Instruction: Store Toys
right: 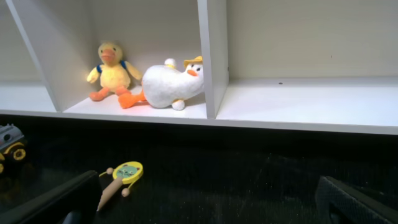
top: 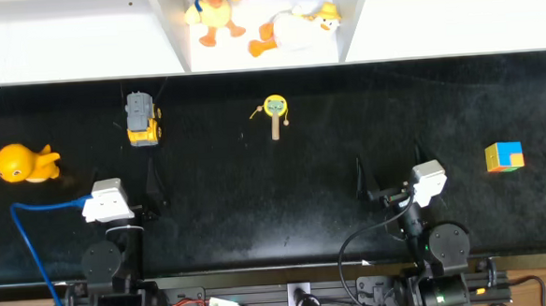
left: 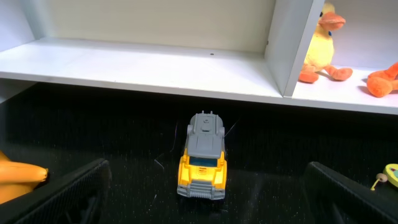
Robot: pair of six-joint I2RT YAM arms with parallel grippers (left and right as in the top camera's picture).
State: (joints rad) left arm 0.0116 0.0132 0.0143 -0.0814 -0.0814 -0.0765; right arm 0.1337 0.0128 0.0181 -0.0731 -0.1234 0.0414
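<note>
Both hands sit well above the black surface (top: 257, 201) with fingers spread wide, grasping nothing: left hand (top: 125, 186), right hand (top: 389, 170). Just ahead of the left hand stands a yellow truck (left: 202, 158), with an orange duck (top: 25, 163) off to its left. A small rattle (right: 122, 177) lies to the left of the right hand, and a coloured cube (top: 504, 157) rests far right. Beyond, the white shelf (top: 61, 42) holds a yellow plush duck (right: 111, 71) and a white plush goose (right: 171, 86) in its middle compartment.
</note>
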